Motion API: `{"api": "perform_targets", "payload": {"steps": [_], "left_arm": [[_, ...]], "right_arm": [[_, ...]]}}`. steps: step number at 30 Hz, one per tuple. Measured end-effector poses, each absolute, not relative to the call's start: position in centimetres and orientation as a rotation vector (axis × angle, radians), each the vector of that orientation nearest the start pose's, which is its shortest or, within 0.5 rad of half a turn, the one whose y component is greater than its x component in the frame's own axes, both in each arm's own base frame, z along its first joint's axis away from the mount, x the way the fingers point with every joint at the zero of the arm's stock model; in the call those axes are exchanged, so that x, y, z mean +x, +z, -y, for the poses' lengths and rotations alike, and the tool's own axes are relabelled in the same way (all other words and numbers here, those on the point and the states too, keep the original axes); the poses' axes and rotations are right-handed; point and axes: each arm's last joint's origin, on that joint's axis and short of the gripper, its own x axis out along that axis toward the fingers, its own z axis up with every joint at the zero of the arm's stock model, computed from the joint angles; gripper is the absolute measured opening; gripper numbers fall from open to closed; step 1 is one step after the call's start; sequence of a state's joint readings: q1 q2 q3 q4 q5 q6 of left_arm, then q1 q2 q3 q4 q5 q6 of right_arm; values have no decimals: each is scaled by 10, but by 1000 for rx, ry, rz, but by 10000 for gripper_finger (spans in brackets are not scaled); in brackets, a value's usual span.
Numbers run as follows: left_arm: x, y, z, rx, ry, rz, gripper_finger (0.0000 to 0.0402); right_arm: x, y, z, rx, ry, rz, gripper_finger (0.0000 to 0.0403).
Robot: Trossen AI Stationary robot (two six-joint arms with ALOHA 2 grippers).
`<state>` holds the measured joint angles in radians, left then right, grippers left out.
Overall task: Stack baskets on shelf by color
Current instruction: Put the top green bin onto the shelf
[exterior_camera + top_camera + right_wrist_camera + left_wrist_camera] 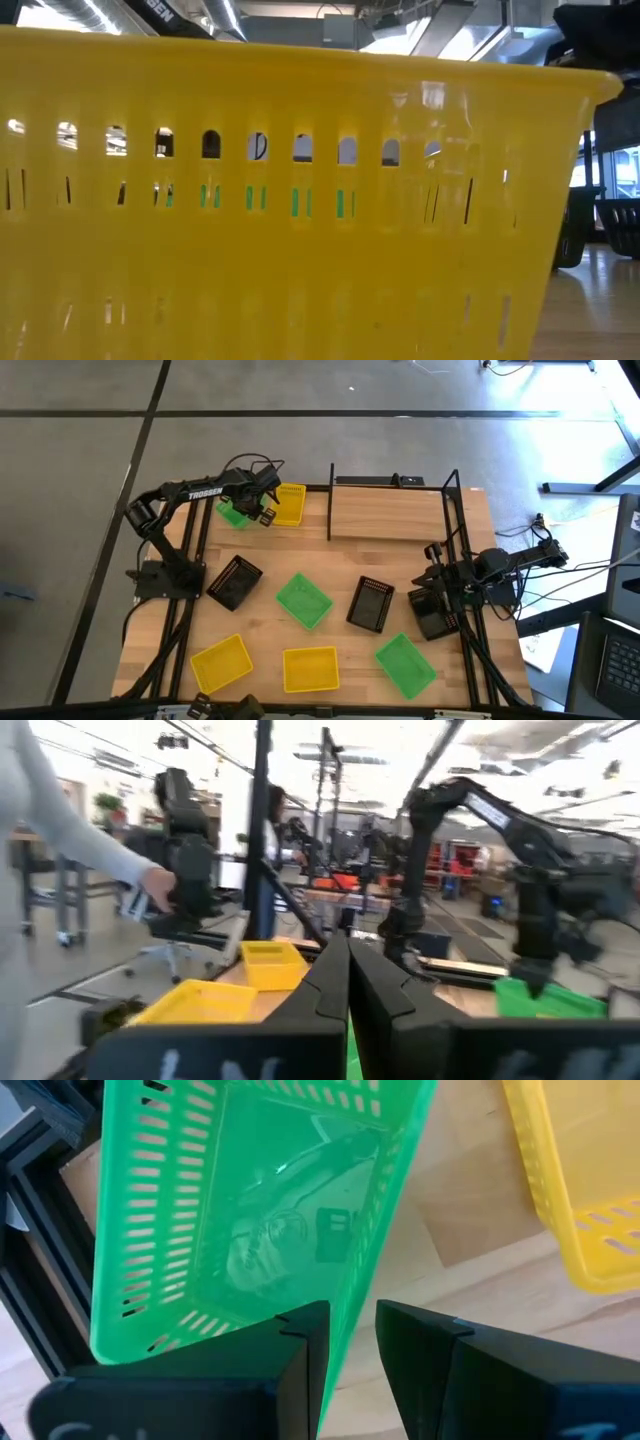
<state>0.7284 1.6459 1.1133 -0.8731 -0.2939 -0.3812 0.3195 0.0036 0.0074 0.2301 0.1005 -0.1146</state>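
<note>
My left gripper [258, 506] reaches down at the table's far left corner over a green basket [231, 514], which lies beside a yellow basket [291, 503]. In the left wrist view its fingers stand open astride the green basket's long side wall [372, 1270], one finger [300, 1355] inside the basket and the other [425, 1355] outside. The shelf [390, 512] stands at the far edge, right of the middle. Loose on the table lie three black baskets [234, 582] [371, 603], two green ones [303, 600] [405, 665] and two yellow ones [221, 662] [310, 668]. My right gripper [348, 982] waits shut at the right edge. My left gripper has the green basket's side wall [345, 1370] between its fingers, which come from above and slant down. A strip of wood shows between the wall and the outer finger. Whether the inner finger touches the wall, I cannot tell.
Black frame rails [195, 540] run along the table's left and right sides. In the low view a yellow basket [300, 230] close to the camera fills the picture. A person [60, 850] stands beyond the table in the right wrist view.
</note>
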Motion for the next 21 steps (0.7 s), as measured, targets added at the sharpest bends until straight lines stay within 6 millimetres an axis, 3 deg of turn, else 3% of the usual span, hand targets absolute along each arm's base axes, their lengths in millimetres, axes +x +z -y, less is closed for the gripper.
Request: {"api": "perform_targets", "payload": {"steps": [10,21], "left_arm": [[216,200,-204,-604,1116,-1256,78],[217,200,-204,-619,1099,-1255,78]], "right_arm": [[92,187,-19,7,-49,177,1],[86,233,-15,74,-135,1,0]]}}
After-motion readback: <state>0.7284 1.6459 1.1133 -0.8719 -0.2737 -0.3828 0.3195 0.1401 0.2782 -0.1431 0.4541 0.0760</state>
